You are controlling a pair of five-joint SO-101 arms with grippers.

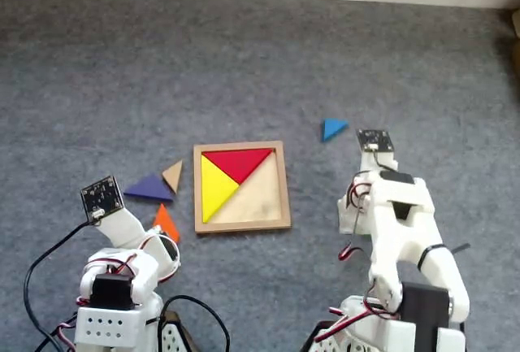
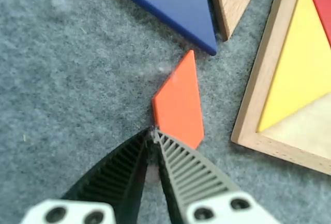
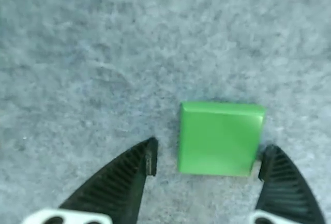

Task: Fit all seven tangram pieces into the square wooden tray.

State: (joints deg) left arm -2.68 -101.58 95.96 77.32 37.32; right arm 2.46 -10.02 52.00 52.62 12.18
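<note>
The square wooden tray [image 1: 241, 227] lies mid-table with a red triangle [image 1: 241, 162] and a yellow triangle [image 1: 214, 187] inside it. Left of the tray lie a dark blue triangle [image 1: 149, 188], a wooden triangle [image 1: 172, 176] and an orange parallelogram [image 1: 166, 223]. My left gripper [image 2: 153, 132] is shut, its tips touching the near corner of the orange parallelogram [image 2: 178, 103] beside the tray's rim [image 2: 262, 81]. My right gripper [image 3: 208, 159] is open and low over the carpet, with a green square [image 3: 220, 137] lying between its fingers. A small blue triangle [image 1: 332, 128] lies right of the tray, beyond it.
Grey carpet covers the table. The left arm [image 1: 130, 234] stands at the front left, the right arm [image 1: 398, 222] at the front right, over the green square's spot. Arm cables trail along the front edge.
</note>
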